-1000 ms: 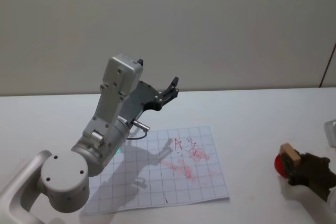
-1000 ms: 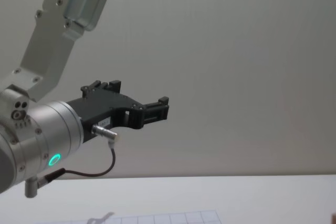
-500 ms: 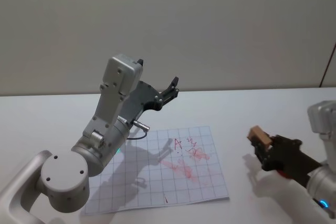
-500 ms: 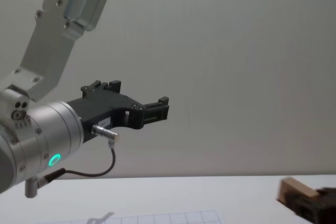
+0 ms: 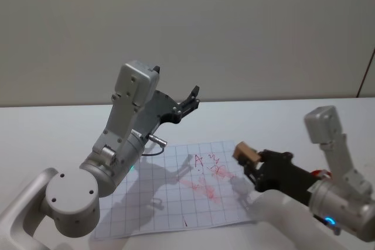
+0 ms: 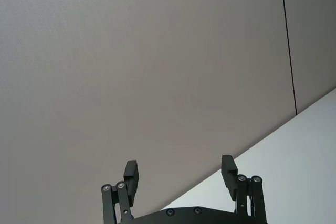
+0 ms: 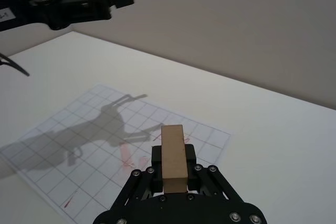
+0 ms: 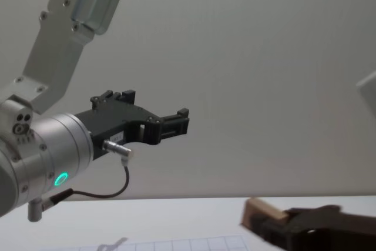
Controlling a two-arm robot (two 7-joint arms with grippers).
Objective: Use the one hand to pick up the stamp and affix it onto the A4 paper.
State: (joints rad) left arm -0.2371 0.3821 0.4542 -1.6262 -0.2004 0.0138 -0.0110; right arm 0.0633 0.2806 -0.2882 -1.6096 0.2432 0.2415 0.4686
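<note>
Both tools raised: right tool (image 5: 252,167) pinching stamp (image 5: 245,153) over A4 paper (image 5: 193,209), left tool (image 6: 179,167) spread

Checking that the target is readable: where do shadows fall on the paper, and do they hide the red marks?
Head view: the raised left gripper and its arm shade the paper's left and middle, stopping beside the red marks, which read clearly; the stamp in the right gripper shades the sheet's right edge faintly. Right wrist view: the same arm shadow crosses the sheet, tip near the marks.
</note>
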